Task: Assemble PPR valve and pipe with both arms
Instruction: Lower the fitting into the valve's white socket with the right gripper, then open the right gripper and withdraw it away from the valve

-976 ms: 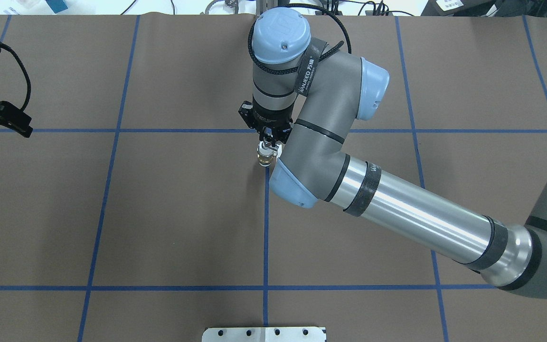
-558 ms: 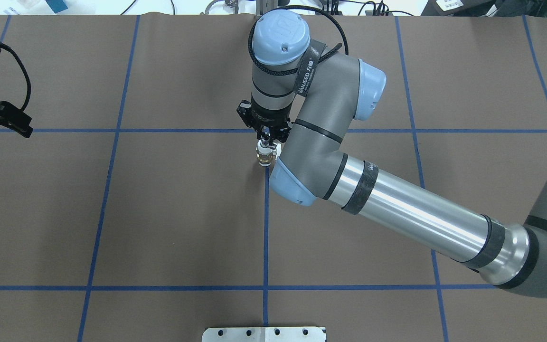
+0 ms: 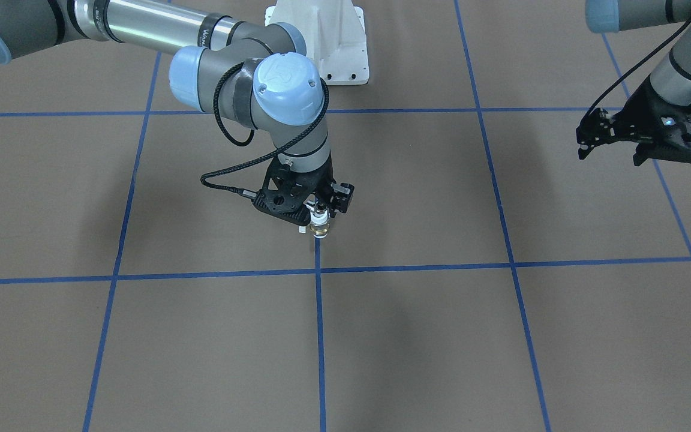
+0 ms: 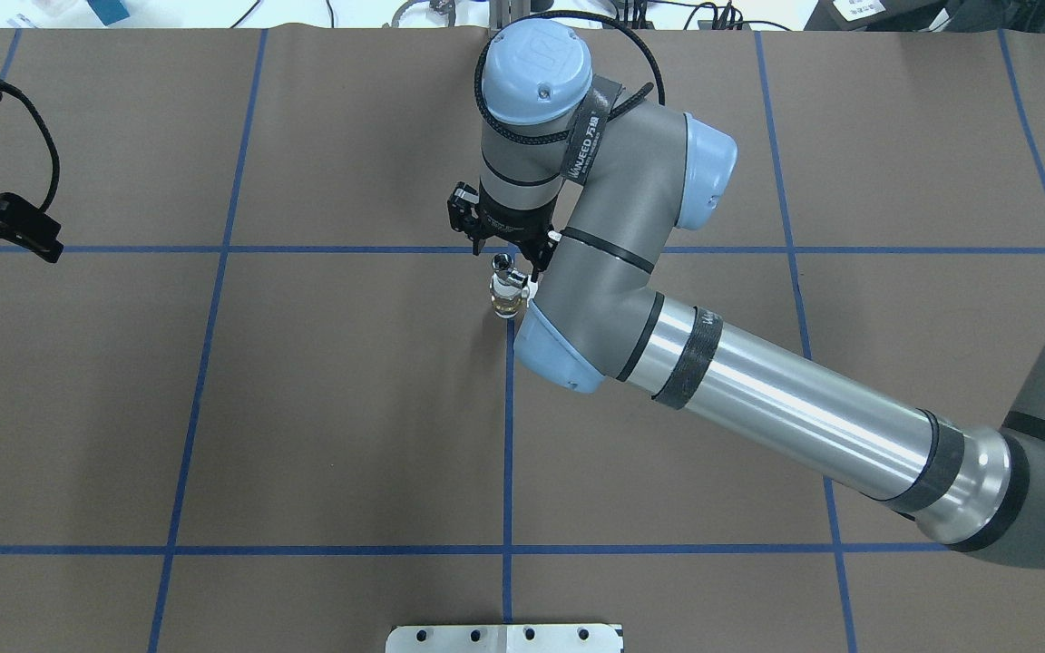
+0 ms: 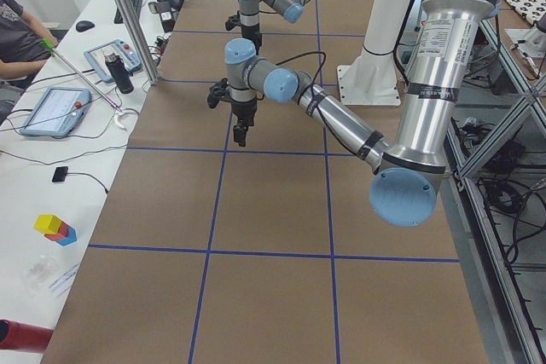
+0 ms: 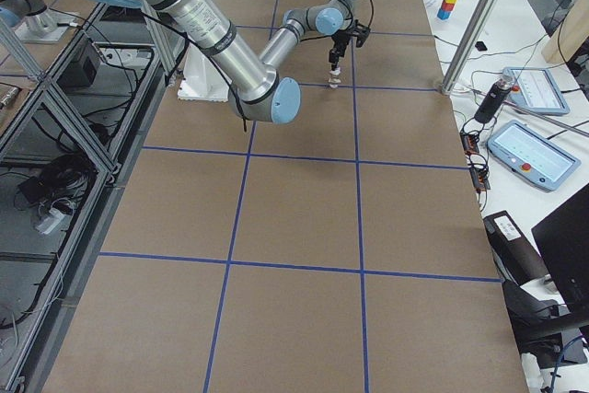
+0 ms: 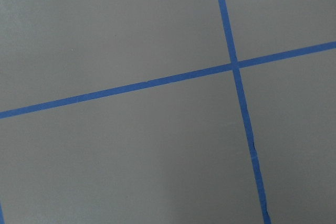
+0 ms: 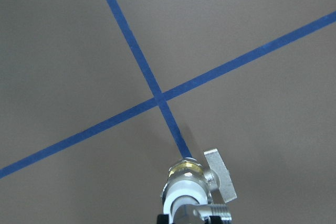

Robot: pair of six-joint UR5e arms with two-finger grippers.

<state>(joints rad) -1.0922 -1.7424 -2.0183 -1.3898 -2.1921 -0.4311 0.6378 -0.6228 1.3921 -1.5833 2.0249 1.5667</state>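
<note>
The PPR valve (image 4: 506, 301), white with a brass middle, stands upright on the table at a blue tape crossing. The silver pipe (image 4: 504, 264) sits on its top end. Both also show in the front view: the valve (image 3: 320, 228) and the pipe (image 3: 320, 209). My right gripper (image 4: 506, 250) hangs straight over them, open, with its fingers either side of the pipe's top; it also shows in the front view (image 3: 321, 207). The right wrist view shows the valve (image 8: 185, 181), its side handle (image 8: 220, 174) and the pipe (image 8: 202, 213) at the bottom edge. My left gripper (image 3: 609, 156) is open and empty, hovering far to the table's left side (image 4: 28, 234).
The brown table (image 4: 305, 408) is marked by blue tape lines (image 4: 508, 453). The white base pedestal (image 3: 333, 42) stands at the robot's edge. The left wrist view shows only bare table and tape (image 7: 231, 66). Operator desks with tablets lie beyond the far edge (image 6: 529, 149).
My right gripper's fingers have come off the pipe's top and spread, and the wrist has shifted slightly. The valve and pipe stay standing. The left arm has not moved.
</note>
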